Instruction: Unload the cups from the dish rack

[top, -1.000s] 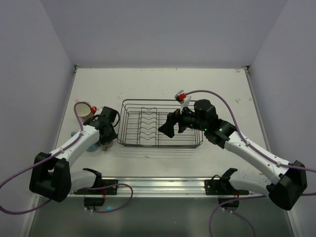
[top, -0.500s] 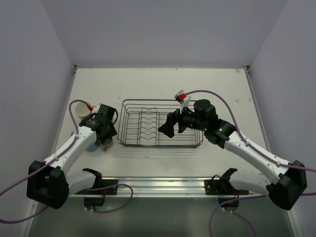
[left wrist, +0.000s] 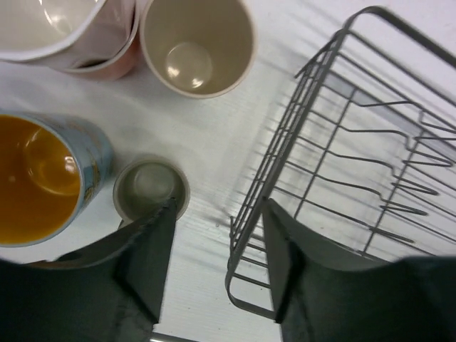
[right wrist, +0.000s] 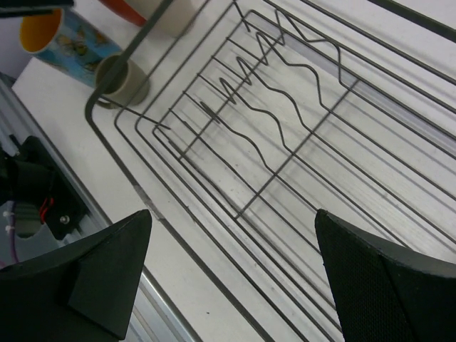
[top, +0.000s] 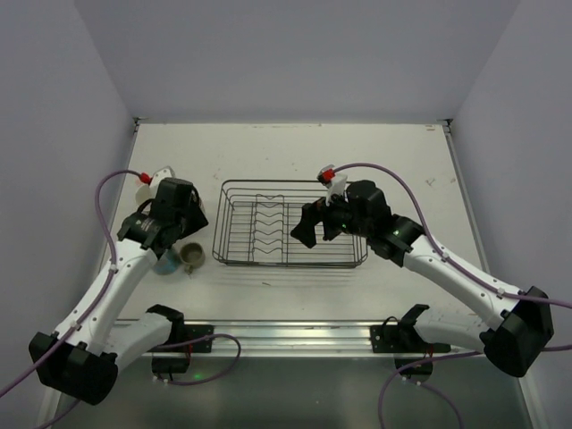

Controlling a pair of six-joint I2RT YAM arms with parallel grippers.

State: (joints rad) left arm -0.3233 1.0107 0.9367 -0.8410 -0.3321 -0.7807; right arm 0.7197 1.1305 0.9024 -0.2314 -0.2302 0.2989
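The black wire dish rack lies mid-table and holds no cups. Left of it stand the cups. The olive-grey cup and the light blue cup show in the top view; the others are partly hidden under my left arm. The left wrist view shows the beige cup, the pink cup, the light blue cup with its orange inside, the olive-grey cup and the rack's end. My left gripper is open and empty above the gap between the olive-grey cup and the rack. My right gripper is open wide and empty above the rack.
A metal rail with the arm bases runs along the table's near edge. Grey walls close the left, right and far sides. The right wrist view shows the olive-grey cup and the light blue cup just outside the rack's corner.
My left gripper has drawn back up, away from the olive-grey cup, which stays on the table. My right arm has shifted slightly.
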